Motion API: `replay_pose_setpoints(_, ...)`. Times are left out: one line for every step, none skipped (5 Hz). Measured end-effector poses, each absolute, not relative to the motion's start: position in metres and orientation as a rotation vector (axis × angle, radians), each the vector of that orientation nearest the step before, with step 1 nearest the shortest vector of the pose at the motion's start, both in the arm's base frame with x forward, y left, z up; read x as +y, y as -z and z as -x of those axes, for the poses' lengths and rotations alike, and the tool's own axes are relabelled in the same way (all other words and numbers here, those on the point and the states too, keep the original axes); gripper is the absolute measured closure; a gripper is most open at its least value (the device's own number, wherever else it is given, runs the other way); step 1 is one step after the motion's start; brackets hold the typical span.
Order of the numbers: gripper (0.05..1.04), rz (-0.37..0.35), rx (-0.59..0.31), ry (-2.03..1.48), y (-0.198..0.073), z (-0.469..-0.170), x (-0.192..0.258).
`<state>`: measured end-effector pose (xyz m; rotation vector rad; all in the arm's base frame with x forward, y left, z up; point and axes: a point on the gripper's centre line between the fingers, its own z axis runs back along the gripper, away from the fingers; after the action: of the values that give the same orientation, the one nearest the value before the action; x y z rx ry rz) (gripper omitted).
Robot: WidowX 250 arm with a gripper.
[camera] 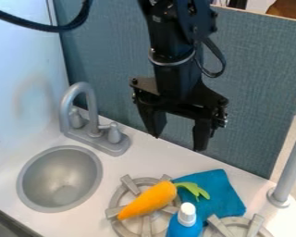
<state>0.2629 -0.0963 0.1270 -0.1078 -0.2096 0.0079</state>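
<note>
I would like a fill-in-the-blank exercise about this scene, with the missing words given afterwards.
The gripper has its fingers ____, not shut.
The cloth and the bottle are both coloured ____.
The carrot has leaves coloured ____.
Behind the round, gray ____ stands a faucet.

Missing words: open; blue; green; sink.

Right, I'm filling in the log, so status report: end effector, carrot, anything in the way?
End effector open, empty. Carrot on burner, leaves over blue cloth. Blue bottle close by, possible obstruction.
</note>
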Motion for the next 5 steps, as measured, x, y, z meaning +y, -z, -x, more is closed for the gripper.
replay_pose_setpoints(0.073, 0.1, -0.186, -0.008, -0.12, -0.261, -0.095)
replay_pose_setpoints(0.073, 0.099, -0.183, -0.007, -0.119, -0.26, -0.096)
replay_pose_setpoints(0.073, 0.099, -0.19, -0.003, -0.119, -0.261, -0.096)
replay_pose_setpoints(0.073, 0.061, -0.225, 0.086, -0.092, -0.266, -0.087)
replay_pose_setpoints(0.073, 0.037, -0.289, 0.184, -0.075, -0.269, -0.063)
